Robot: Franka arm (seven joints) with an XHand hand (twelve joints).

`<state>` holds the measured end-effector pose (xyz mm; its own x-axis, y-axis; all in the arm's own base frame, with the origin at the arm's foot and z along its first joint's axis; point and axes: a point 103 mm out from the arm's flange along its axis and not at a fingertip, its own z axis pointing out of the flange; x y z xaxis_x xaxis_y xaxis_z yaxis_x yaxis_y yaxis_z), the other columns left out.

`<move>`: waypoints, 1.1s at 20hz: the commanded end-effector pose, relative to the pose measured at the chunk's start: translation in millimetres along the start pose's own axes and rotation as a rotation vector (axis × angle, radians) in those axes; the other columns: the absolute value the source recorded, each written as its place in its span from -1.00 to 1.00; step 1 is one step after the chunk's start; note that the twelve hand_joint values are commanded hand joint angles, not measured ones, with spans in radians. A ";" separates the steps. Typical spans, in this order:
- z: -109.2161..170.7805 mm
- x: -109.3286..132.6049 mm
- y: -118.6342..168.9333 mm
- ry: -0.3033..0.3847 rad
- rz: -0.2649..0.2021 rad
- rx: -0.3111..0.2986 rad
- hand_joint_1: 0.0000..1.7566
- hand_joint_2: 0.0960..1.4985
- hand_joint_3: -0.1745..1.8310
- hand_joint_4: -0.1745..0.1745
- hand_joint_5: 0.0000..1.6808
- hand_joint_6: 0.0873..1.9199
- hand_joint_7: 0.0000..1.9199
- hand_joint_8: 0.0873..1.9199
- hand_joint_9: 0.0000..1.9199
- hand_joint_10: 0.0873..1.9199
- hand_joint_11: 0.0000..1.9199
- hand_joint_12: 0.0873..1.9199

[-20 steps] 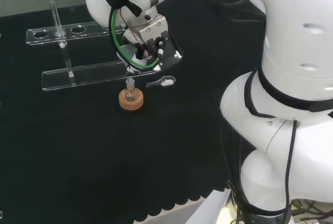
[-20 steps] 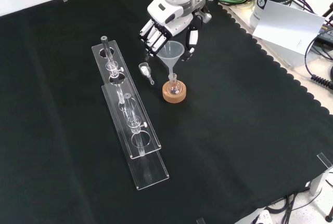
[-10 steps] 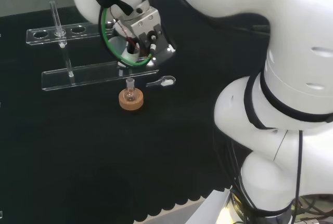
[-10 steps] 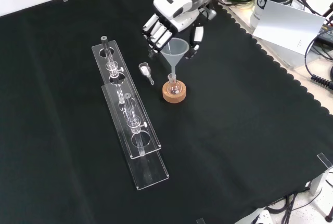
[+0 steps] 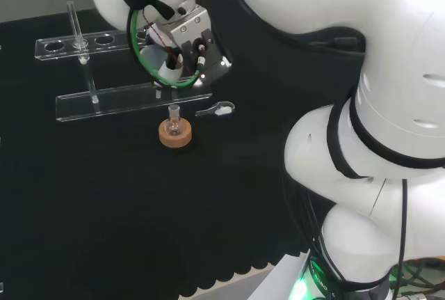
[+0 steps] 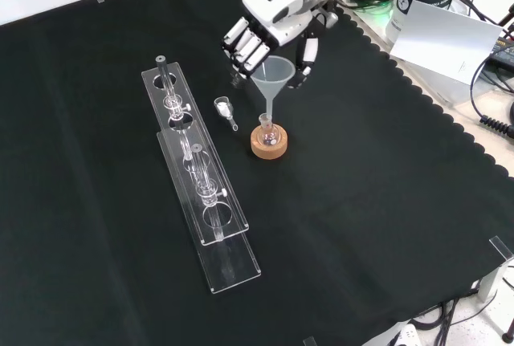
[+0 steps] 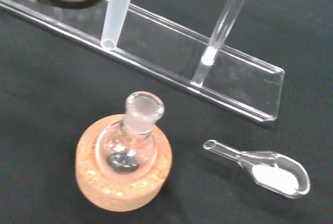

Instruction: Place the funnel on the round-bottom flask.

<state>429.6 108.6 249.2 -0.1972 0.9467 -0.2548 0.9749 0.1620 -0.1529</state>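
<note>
Hand (image 6: 277, 37) above and behind round-bottom flask (image 6: 269, 135), fingers (image 6: 245, 47) and thumb curled round cone rim of funnel (image 6: 274, 75): rim grip keeps stem free, pointing down. Stem tip just above flask neck in front view, not inserted; in wrist view, stem end offset from neck opening, so alignment judged incomplete. Flask upright in cork ring (image 6: 268, 144), steadying round base. Small glass scoop (image 6: 225, 109) with white powder just beside flask; 1 clear two-tier rack beyond, well apart from funnel.
</note>
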 end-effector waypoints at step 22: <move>25.0 -15.0 -1.5 -0.026 -0.014 0.067 -0.14 -0.19 -0.27 -0.41 -0.48 -0.88 -0.61 -0.15 -0.30 -0.29 -0.67 0.36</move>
<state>428.5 87.9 234.3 -0.2098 0.9380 -0.2759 0.9652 0.1536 -0.2117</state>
